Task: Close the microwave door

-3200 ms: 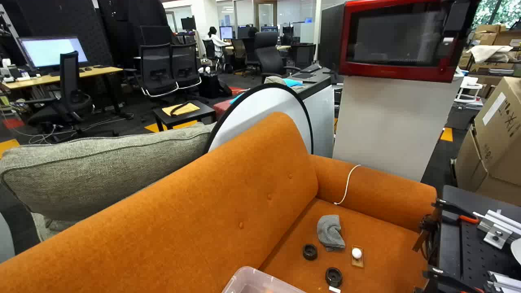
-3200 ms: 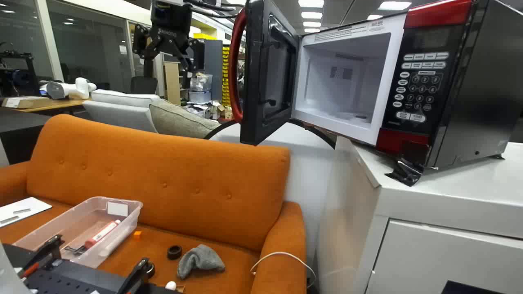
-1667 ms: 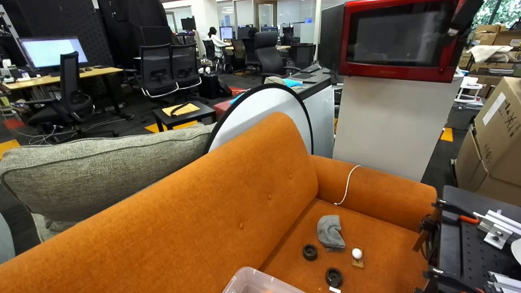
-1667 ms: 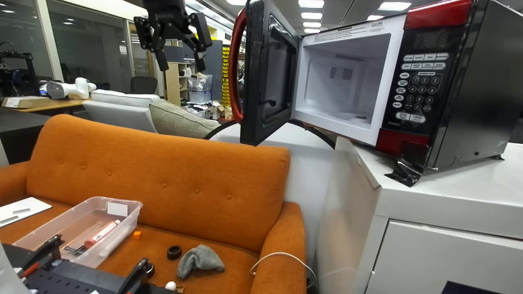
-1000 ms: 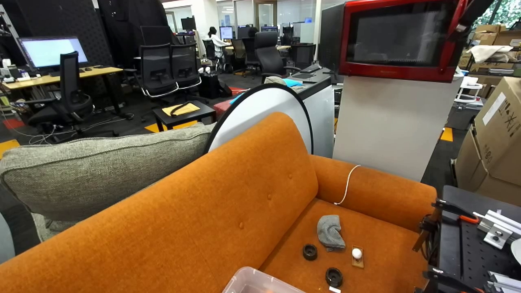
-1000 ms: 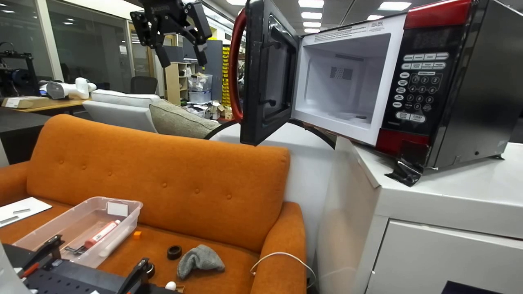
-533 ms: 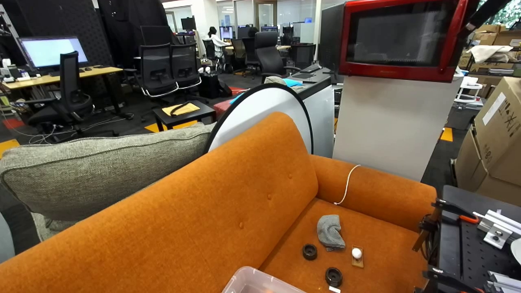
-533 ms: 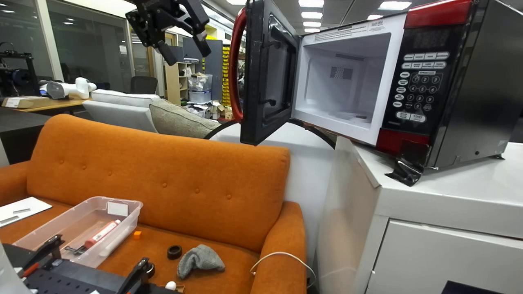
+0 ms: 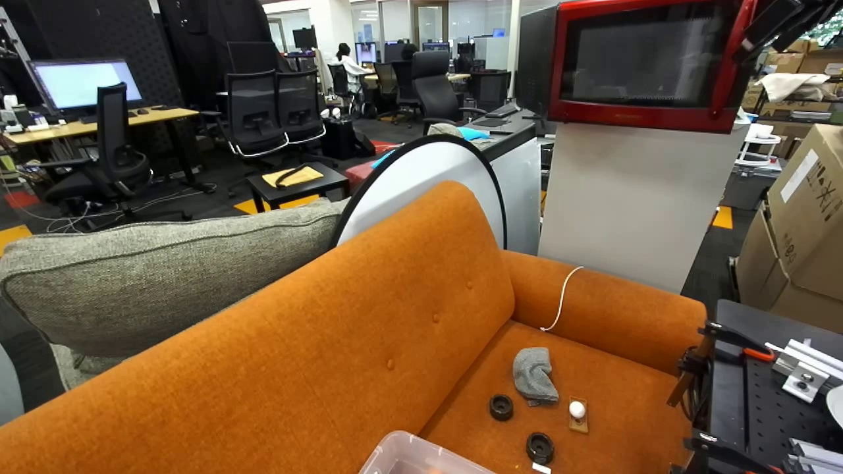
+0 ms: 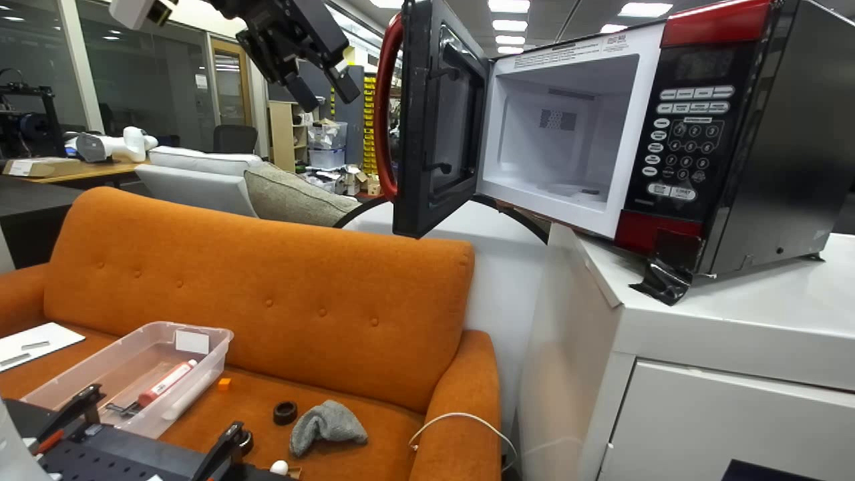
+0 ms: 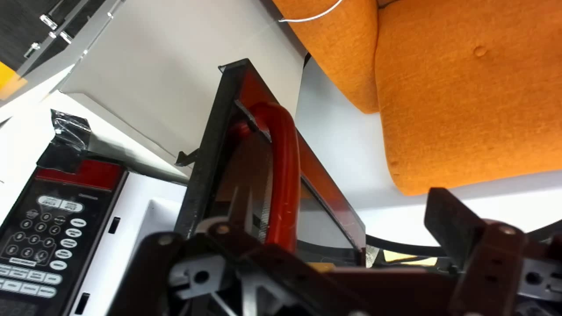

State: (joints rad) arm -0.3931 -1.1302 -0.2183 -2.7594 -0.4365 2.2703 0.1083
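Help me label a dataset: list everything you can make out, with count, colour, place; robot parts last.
Buttoned fabric sofa: 1, orange, mid-scene
Boxy cabinet: 1, white, beside sofa
Boxy glossy microwave: 1, red and black, on cabinet
Windowed microwave door: 1, red and black, swung open
Curved handle: 1, red, on door
Shallow plastic bin: 1, translucent, on seat
Crumpled cloth: 1, grey, on seat
Thick rings: 2, black, on seat
Small ball: 1, white, on flat tan piece
Thin cord: 1, white, over sofa arm
Round panel: 1, white, behind sofa
Fabric cushion: 1, grey, behind sofa
Clamps: 2, mostly black, on perforated table
Cardboard boxes: several, brown, background
Office chairs: several, black, background
Gripper: 1, black, by door handle, jaws apart
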